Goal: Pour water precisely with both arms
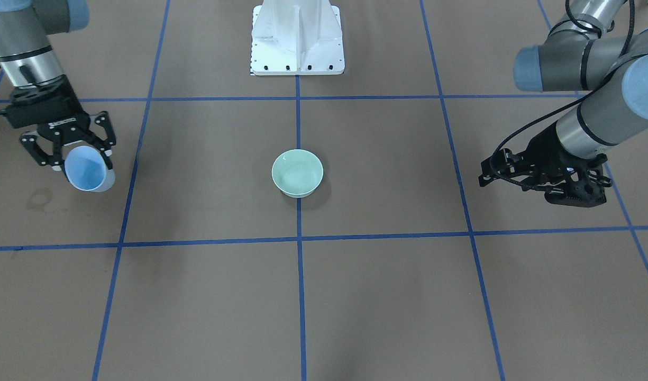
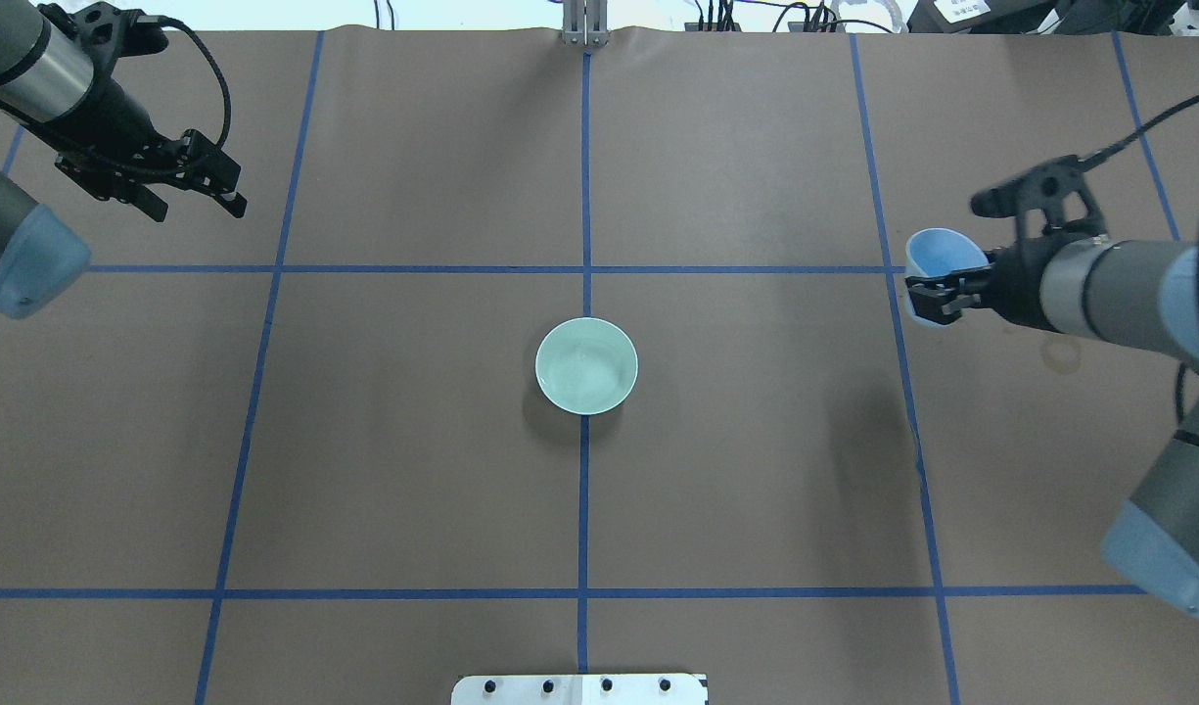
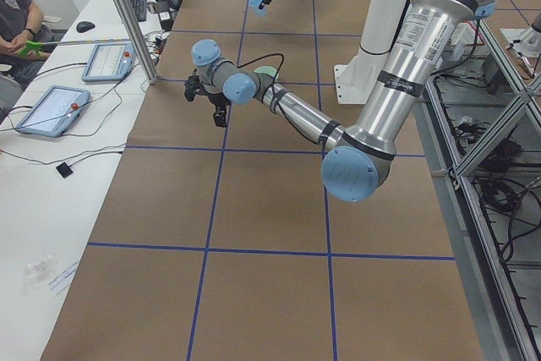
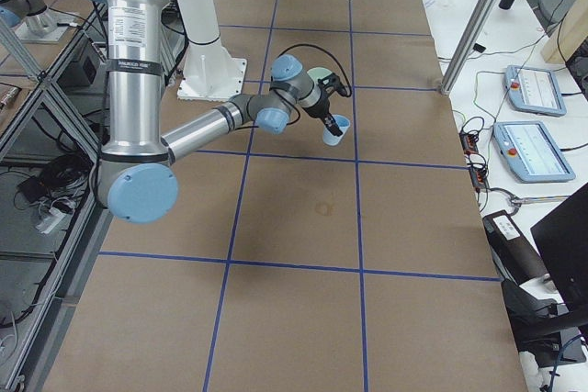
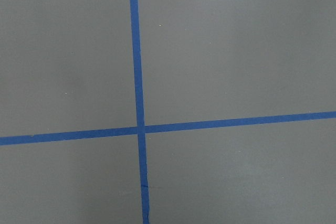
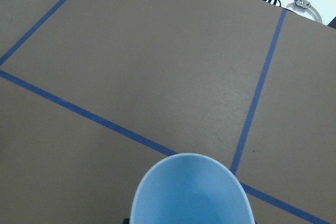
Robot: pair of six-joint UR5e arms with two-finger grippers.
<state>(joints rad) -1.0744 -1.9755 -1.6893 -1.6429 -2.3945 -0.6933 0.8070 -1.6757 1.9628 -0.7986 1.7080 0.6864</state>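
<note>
The water cannot be made out for sure; the inside of the cup (image 1: pixel 87 170) shows only pale blue, with a faint sheen low down in the right wrist view. The right gripper (image 1: pixel 75 153) grips this cup at its sides, fingers closed against the wall, with the mouth a little tilted. It is held at the robot's right side of the table (image 1: pixel 387 296), well apart from the bowl (image 1: pixel 297 172). The bowl, pale green, stands upright at the centre, on one of the blue tape lines (image 1: pixel 300 296); whether it holds liquid I cannot tell. A faint ring stain (image 1: pixel 39 200) marks the paper near the cup. The left gripper (image 2: pixel 195 204) hangs far off on the left side, fingers spread wide and empty, over a tape crossing
</note>
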